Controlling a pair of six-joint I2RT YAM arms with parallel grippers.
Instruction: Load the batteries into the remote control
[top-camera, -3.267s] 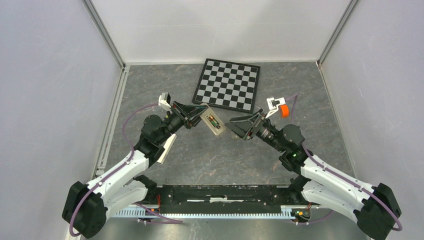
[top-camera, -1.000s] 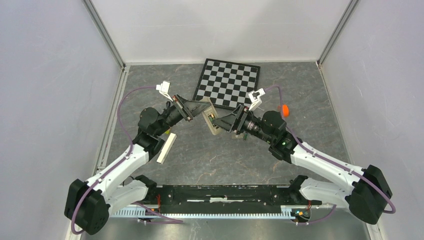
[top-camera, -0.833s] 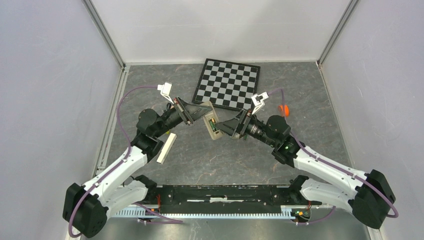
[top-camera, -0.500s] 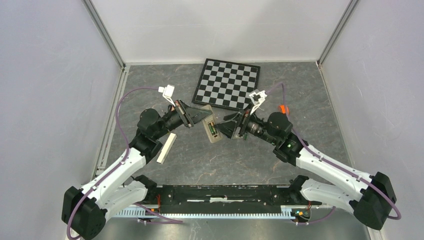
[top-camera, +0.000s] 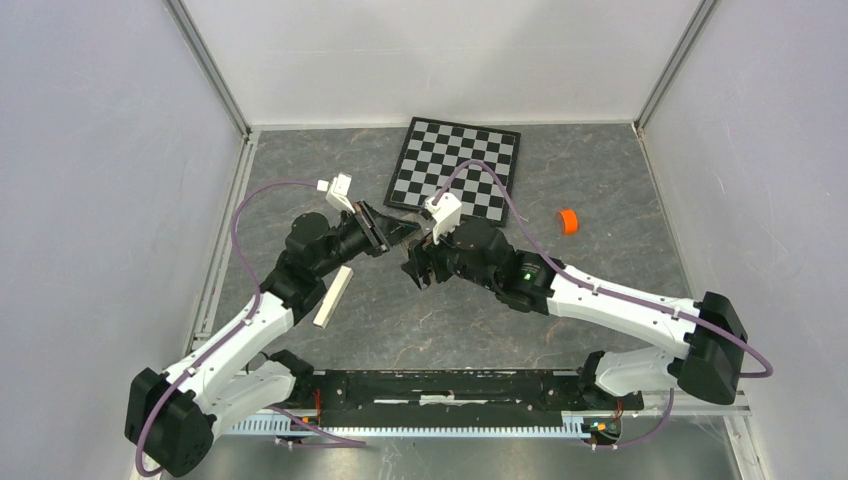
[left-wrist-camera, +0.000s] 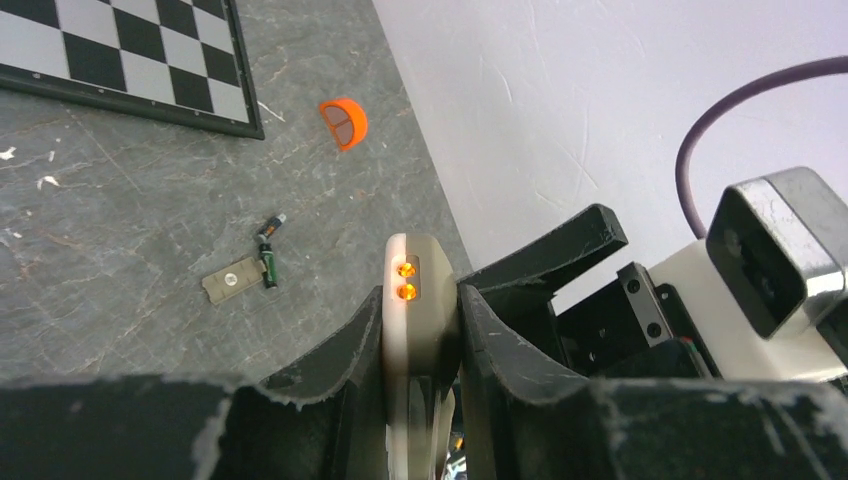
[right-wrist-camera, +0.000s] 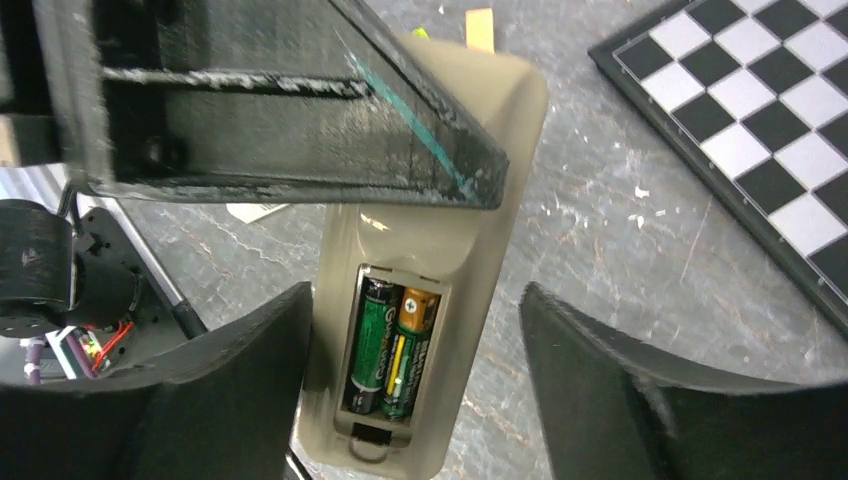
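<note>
Two batteries sit in the recess of the remote control; my left gripper clamps it at 7 o'clock off the chessboard. My right gripper has swung in beside the left one, fingers wide but closing around the remote.

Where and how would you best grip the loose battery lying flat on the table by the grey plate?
Across its slim middle, from straight above: the loose battery lies flat, so jaws straddle its long sides, clear of the grey plate.
</note>
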